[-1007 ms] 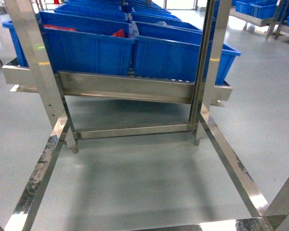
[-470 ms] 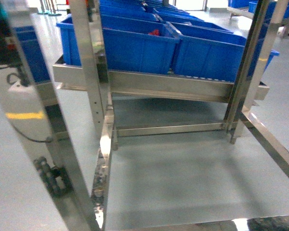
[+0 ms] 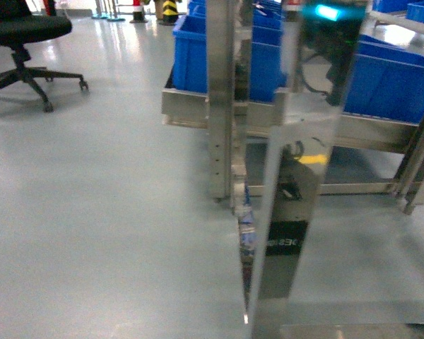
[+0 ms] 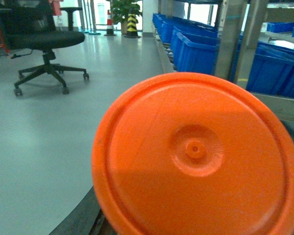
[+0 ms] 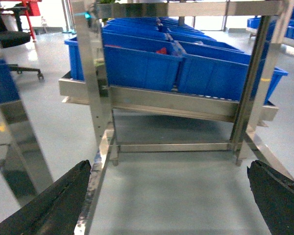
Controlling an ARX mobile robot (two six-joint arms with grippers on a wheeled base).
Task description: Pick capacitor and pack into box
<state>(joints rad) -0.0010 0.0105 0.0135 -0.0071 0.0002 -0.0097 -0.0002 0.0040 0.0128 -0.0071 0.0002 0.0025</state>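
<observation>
Scanning finds blue boxes in view. Your right hand (image 5: pixel 169 196) is released before the blue bins (image 5: pixel 142 66); left hand holds a round orange object. Capacitors likely handle light, leads fragile: grasp the body.

Grey glossy floor (image 3: pixel 99 212) spreads wide, catching pale reflections of light. A black office chair (image 3: pixel 25 42) on castors stands off to the left. Stainless steel racking (image 5: pixel 176 100) holds rows of blue plastic bins (image 5: pixel 142 63); a potted plant (image 4: pixel 123 10) sits far back.
</observation>
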